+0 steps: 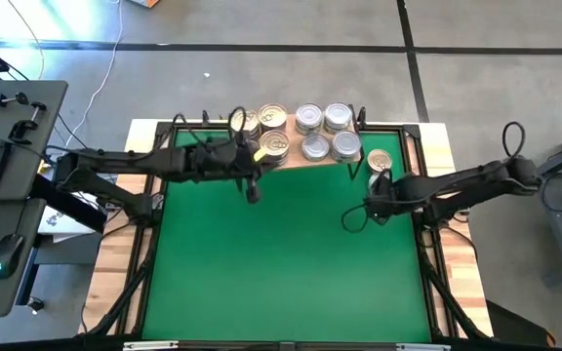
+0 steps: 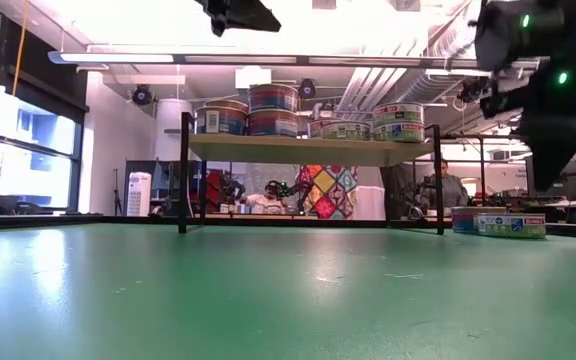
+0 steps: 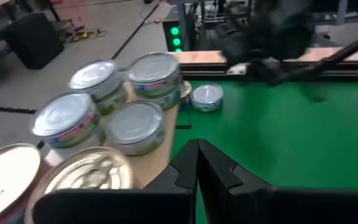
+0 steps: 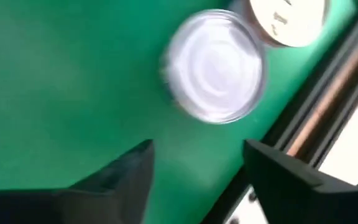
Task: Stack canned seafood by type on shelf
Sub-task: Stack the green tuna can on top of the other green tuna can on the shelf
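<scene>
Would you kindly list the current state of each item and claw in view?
Shelf: standing at the table's far edge, loaded with tins.
Gold-lidded tins: stacked on the shelf's left part.
Silver-lidded tins: stacked on its right part.
Two loose tins: on the table, right of the shelf.
Left claw: shut, empty.
Right claw: open above the silver loose tin.

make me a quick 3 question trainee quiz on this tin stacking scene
1. True or false: the left gripper holds a tin.
2. Which lids are at the end of the shelf nearer the right arm? A) gold B) silver C) a mix of both
3. Fill in: ___ tins lie on the green table by the open right gripper.

Key:
1. False; it is shut on nothing.
2. B
3. Two: a silver tin and a gold tin.
</scene>
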